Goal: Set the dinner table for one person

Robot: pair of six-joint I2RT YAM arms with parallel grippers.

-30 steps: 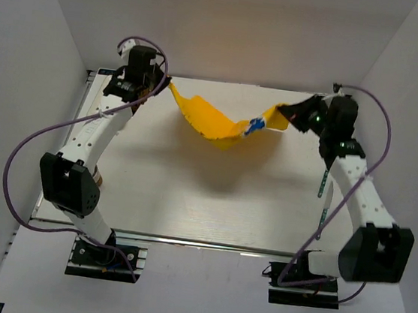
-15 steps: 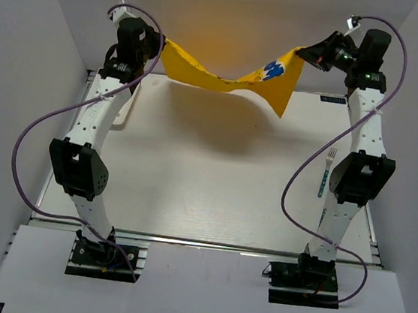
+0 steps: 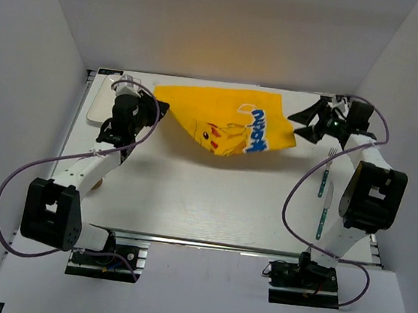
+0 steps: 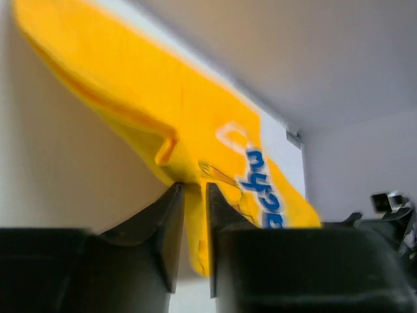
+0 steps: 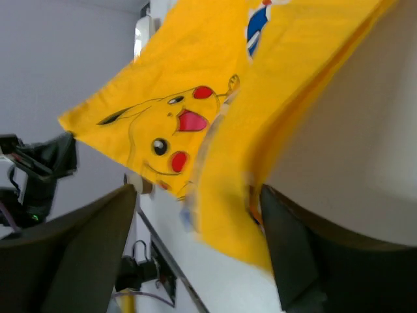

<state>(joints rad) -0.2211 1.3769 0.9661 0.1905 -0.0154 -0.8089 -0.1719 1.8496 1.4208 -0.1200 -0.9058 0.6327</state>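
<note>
The yellow Pikachu-print mat [image 3: 228,121] hangs low over the back middle of the white dinner table [image 3: 211,202], print side up, its front edge sagging. My left gripper [image 3: 157,110] is at the mat's left corner. In the left wrist view the cloth [image 4: 163,98] runs down into the narrow gap of that gripper [image 4: 194,189], loose between the opening dark fingers. My right gripper [image 3: 304,127] stands just off the mat's right corner. In the right wrist view its jaws [image 5: 199,192] are spread wide, and the blurred cloth [image 5: 169,111] lies loose between them.
A white rounded plate [image 3: 96,102] lies at the back left, behind my left arm. A fork [image 3: 329,166] and a teal-handled knife [image 3: 323,215] lie along the right edge beside my right arm. A small brown object [image 3: 99,183] shows under my left forearm.
Both arms swung down from high at the back wall and brought the mat low over the table, spread out. The right gripper opened and let go of its corner.
</note>
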